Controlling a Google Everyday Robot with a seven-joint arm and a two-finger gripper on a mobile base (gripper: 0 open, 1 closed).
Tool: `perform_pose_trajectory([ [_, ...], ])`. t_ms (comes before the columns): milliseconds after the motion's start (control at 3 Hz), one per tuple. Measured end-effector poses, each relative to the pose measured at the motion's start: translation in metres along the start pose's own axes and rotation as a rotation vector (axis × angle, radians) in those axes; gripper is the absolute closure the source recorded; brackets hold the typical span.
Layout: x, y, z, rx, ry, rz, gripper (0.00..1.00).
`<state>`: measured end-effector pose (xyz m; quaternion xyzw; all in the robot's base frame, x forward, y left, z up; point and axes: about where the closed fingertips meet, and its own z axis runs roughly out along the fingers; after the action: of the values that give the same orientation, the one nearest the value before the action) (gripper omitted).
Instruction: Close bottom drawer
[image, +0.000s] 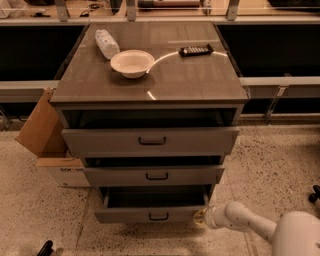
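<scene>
The bottom drawer (150, 215) is the lowest of three grey drawers in the cabinet. It stands partly pulled out, its slim front carrying a small dark handle (158, 217) and its grey box open behind. My gripper (201, 216) comes in from the lower right on a white arm and sits against the right end of the drawer front.
The top drawer (150, 140) and middle drawer (154, 175) also stand slightly out. On the cabinet top are a white bowl (132, 62), a plastic bottle (106, 43) and a dark remote (196, 50). A cardboard box (47, 137) stands to the left.
</scene>
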<state>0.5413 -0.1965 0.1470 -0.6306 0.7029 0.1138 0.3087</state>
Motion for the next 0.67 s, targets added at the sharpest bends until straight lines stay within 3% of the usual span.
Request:
perform_pose_trajectory([
  [667,-0.001,-0.039,0.013,0.03,-0.046,0.017,1.0],
])
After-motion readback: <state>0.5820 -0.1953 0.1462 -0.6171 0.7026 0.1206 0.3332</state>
